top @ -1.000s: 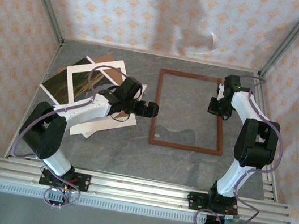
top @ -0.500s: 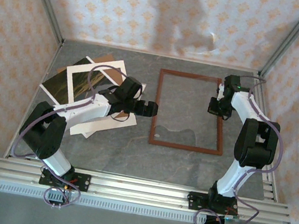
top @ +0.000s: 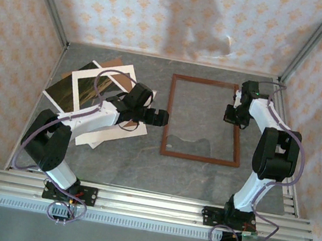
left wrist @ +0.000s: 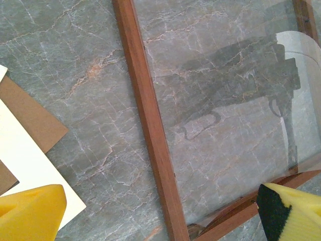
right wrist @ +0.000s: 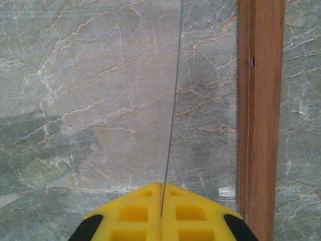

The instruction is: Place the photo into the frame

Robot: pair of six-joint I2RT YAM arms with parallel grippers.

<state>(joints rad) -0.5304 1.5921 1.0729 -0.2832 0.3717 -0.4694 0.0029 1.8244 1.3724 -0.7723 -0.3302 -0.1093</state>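
Left hand (top: pixel 162 118) (left wrist: pixel 161 202): released, its yellow fingers (left wrist: pixel 31 211) spread wide, hovering at the left rail of the frame (top: pixel 210 82) (left wrist: pixel 150 125). Right hand (top: pixel 234 116) (right wrist: pixel 161 190): clenched, fingers pressed together just inside the frame's right rail (right wrist: pixel 261 100); a thin dark line runs away from the seam between them, and it cannot be told what it is or whether it is gripped. The frame lies flat on the grey table (top: pixel 129 164), right of centre, rails square with the table edges and side rails running near to far. A clear pane (left wrist: pixel 225 100) inside it mirrors an arm. The photo (top: pixel 61 90) lies well apart at the far left, turned askew with one corner toward the left wall. It is partly under a white mat (top: pixel 88 75) whose window shows more dark print. A brown board (top: pixel 118 63) (left wrist: pixel 30 115) pokes out behind the stack. The left arm (top: pixel 87 117) reaches low across that stack, covering part of it. The right arm (top: pixel 273 152) stands folded beside the right rail, its wrist bent back over the frame.
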